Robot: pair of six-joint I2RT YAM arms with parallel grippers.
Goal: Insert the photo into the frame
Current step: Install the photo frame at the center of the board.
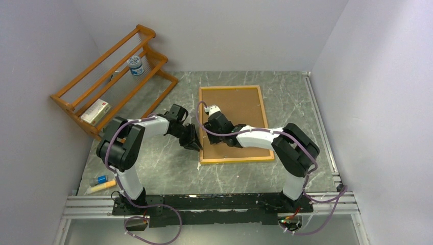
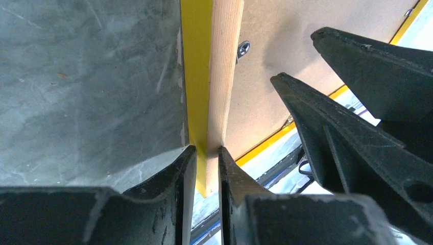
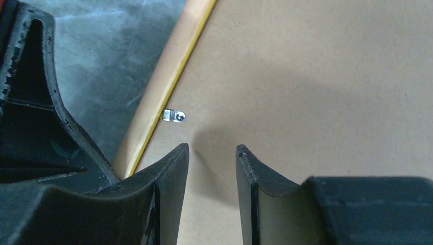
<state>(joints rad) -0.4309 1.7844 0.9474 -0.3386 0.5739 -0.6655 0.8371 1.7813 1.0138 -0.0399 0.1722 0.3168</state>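
Note:
The frame (image 1: 232,88) lies back side up on the table, a narrow yellow border round a brown hardboard panel (image 1: 240,109). My left gripper (image 1: 196,145) is at its left rail near the front corner. In the left wrist view that gripper (image 2: 207,149) is shut on the rail (image 2: 204,76), one finger on the yellow outer face and one on the wooden inner face. My right gripper (image 3: 212,148) stands open just above the panel (image 3: 306,76), close to the left rail (image 3: 158,87) and a small metal clip (image 3: 174,116). The photo shows in no view.
An orange-brown slatted rack (image 1: 110,76) leans at the back left, holding a small tub (image 1: 135,65) and a box (image 1: 96,111). Two marker-like items (image 1: 102,182) lie at the front left. Walls close in on both sides, and a metal rail (image 1: 214,201) runs along the front.

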